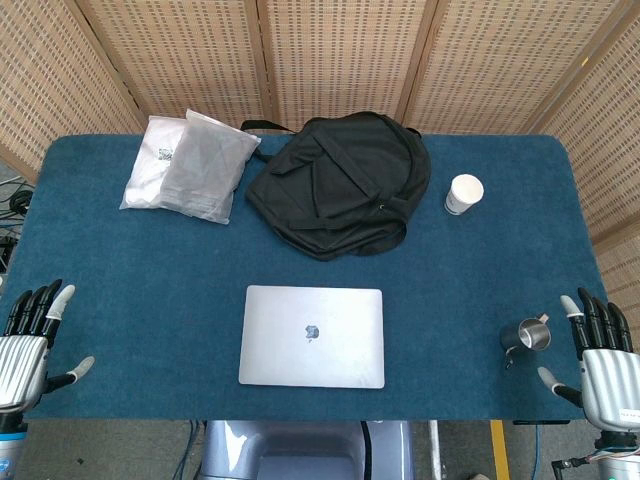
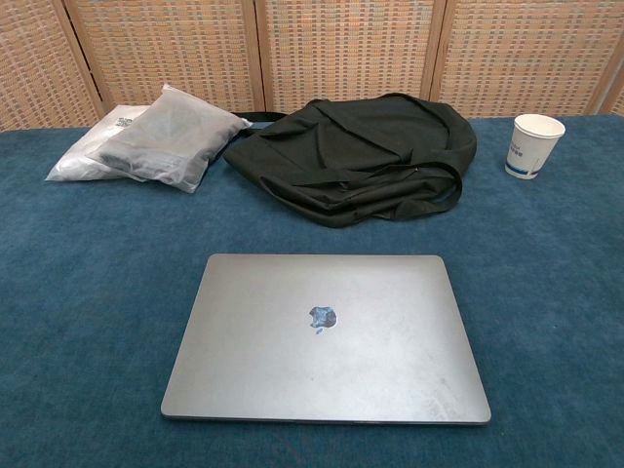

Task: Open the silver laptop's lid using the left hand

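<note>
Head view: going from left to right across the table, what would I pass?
Left hand → plastic bags → silver laptop, lid closed → paper cup → small metal cup → right hand.

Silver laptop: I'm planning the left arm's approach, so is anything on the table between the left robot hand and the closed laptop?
Nothing visible. Only bare blue table cloth lies between the left robot hand and the silver laptop. The plastic bags and black backpack sit farther back.
</note>
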